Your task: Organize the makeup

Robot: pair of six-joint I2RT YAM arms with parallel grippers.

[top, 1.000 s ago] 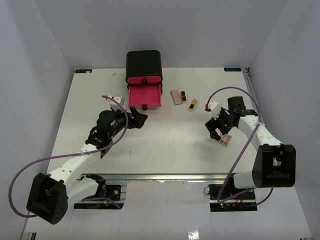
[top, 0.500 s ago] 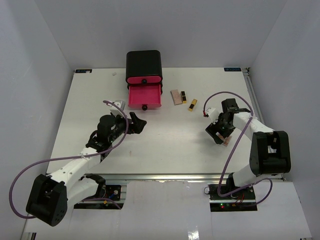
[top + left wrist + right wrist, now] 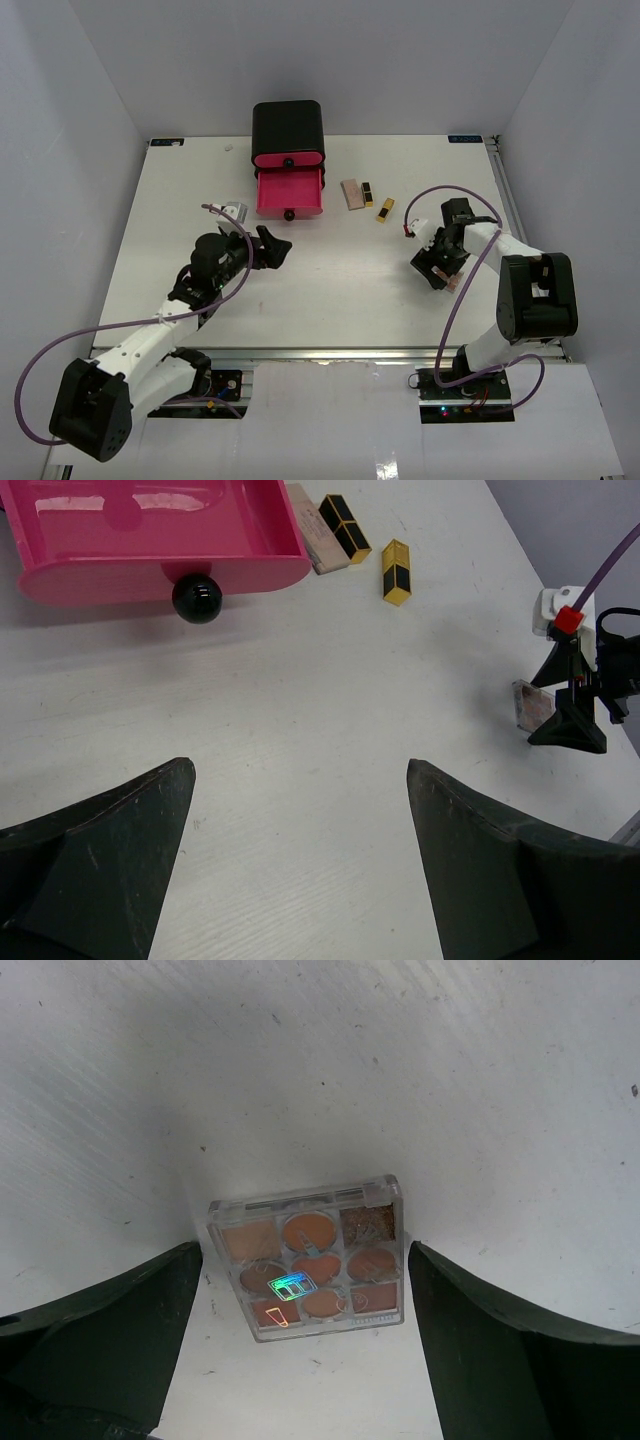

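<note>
white table, grey walls on three sides, even light.

eyeshadow palette lies flat on the table on the right side, lid up, nine pink-brown pans under a clear cover. right gripper hangs straight over it, jaws at full spread, one finger on each side of the case, holding nothing. whether the tips touch the table i cannot tell.

handling, as a guess: light, stiff, slick plastic, very low profile. pressed powder inside, so no hard squeeze and no drop. best hold looks like the two opposite side edges, fingers right down at the table (little height to bite on, could skid out).

left gripper equally wide, nothing in it, over bare table in front of the pink drawer, which stands pulled out of the black box; its knob faces the arms.

two lipsticks and a tan compact lie just right of the drawer, between palette and box. the left arm sits near the drawer mouth, a possible crowding point.
</note>
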